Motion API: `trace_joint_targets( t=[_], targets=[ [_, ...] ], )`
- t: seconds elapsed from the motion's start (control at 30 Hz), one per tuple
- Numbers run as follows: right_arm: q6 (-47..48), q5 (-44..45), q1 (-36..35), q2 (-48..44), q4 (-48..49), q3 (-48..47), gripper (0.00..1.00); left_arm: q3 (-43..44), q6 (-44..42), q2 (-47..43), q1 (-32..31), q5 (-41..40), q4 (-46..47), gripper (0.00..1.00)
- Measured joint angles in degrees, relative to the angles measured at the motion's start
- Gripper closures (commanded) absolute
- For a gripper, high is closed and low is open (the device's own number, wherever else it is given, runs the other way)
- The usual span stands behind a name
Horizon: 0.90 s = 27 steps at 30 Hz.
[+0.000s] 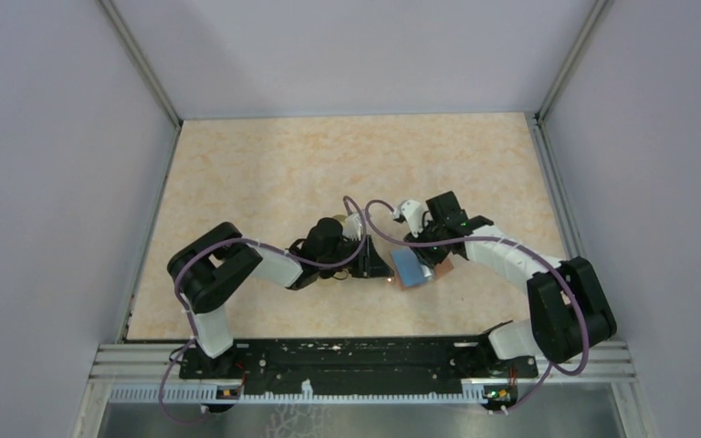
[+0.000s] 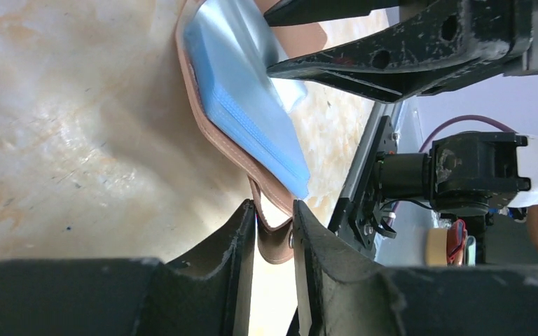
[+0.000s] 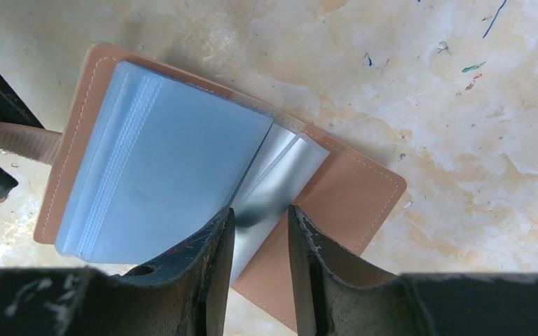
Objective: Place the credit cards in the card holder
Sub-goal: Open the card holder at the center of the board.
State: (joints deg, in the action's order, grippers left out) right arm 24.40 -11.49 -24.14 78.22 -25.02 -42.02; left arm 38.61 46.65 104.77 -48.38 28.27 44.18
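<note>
The card holder (image 1: 410, 270) lies open on the table, brown leather outside (image 3: 350, 189), a stack of light blue sleeves (image 3: 175, 161) inside. Its brown tab (image 2: 277, 245) with a snap sits between the fingers of my left gripper (image 2: 274, 206), whose jaws stand slightly apart around it. My right gripper (image 3: 259, 210) hovers over the holder's middle, jaws partly apart, with a clear sleeve (image 3: 280, 175) lifted between them and not visibly pinched. In the top view both grippers (image 1: 381, 265) (image 1: 426, 258) meet at the holder. The credit cards are out of view.
A tan round rim (image 1: 331, 221) peeks out behind the left arm. Grey walls enclose the table on three sides. The black mounting rail (image 1: 356, 358) runs along the near edge. A tape roll (image 2: 436, 246) sits off the table.
</note>
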Motion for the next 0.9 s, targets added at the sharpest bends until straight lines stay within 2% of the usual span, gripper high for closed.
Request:
trace_joint_targets(
  t=[0.13,0.33,0.4,0.47,0.57,0.9],
  targets=[
    [-0.07,-0.33,0.07,0.44,-0.04,-0.04,0.66,-0.92,-0.20,-0.92,0.00,-1.66,-0.39,0.60],
    [-0.09,-0.31,0.33,1.05,-0.11,-0.04,0.66,-2.78,-0.83,-5.62,0.00,-3.78,-0.35,0.59],
    [-0.07,-0.33,0.33,1.07,-0.13,-0.04,0.66,-3.69,-0.70,-6.80,0.00,-3.91,1.05,0.61],
    [-0.09,-0.35,0.37,1.07,-0.13,-0.07,0.66,-4.42,0.02,-7.08,0.00,-3.85,2.64,0.68],
    [-0.09,-0.42,0.37,1.07,-0.20,-0.07,0.66,-5.22,1.64,-6.60,-0.17,-3.52,5.66,0.74],
    [-0.22,-1.05,0.74,1.07,-0.48,-0.09,0.66,-0.72,5.42,2.97,-3.41,-3.15,11.61,0.75]
  ],
)
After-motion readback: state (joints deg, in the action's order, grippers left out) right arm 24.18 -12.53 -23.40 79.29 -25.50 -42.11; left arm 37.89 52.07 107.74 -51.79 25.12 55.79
